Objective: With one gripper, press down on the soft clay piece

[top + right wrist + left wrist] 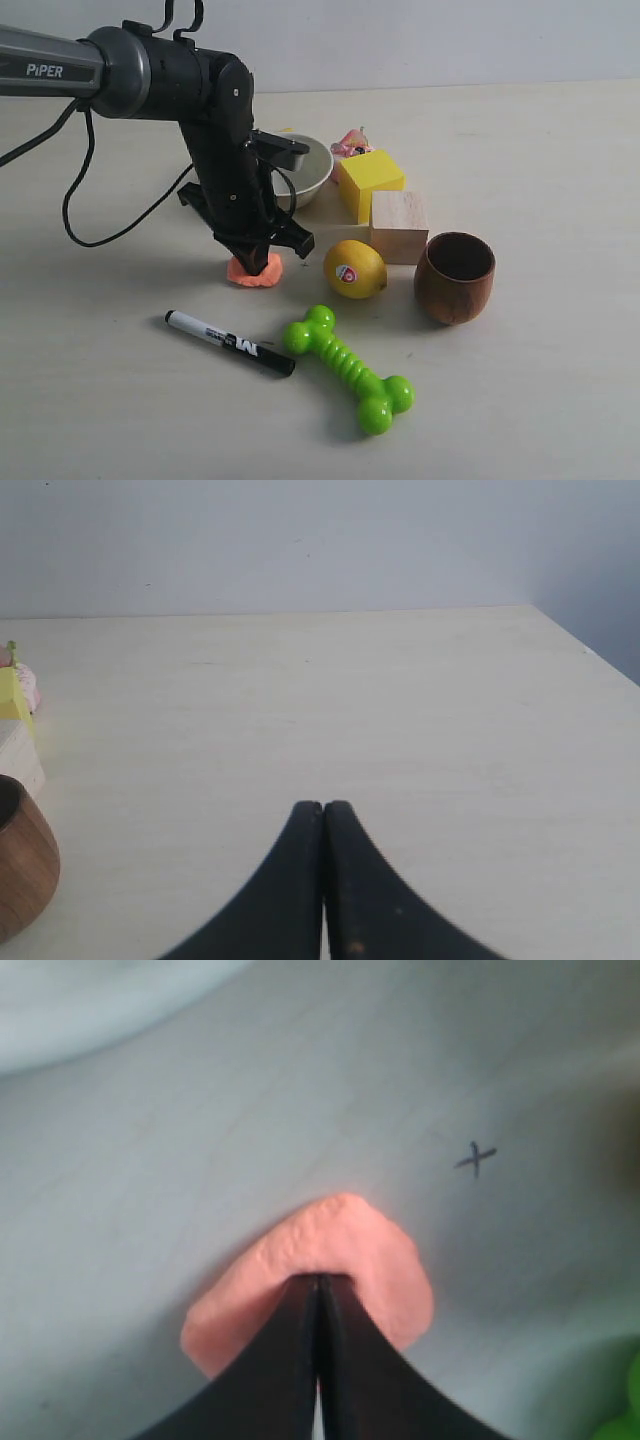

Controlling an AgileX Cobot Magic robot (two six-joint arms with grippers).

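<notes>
The soft clay piece [257, 272] is a salmon-orange lump lying on the table left of the lemon. My left gripper [252, 262] points straight down with its shut tips sunk into the top of the clay. In the left wrist view the clay [345, 1245] bulges around the closed black tips of the left gripper [320, 1280]. My right gripper [322, 808] is shut and empty, over bare table; it does not show in the exterior view.
A yellow lemon [355, 268] with a sticker lies right of the clay. Behind it are a wooden block [398, 226], a yellow block [369, 182], a bowl [315, 172] and a pink wrapper [351, 144]. A wooden cup [455, 277], a green bone toy [349, 367] and a black marker [229, 342] lie nearer.
</notes>
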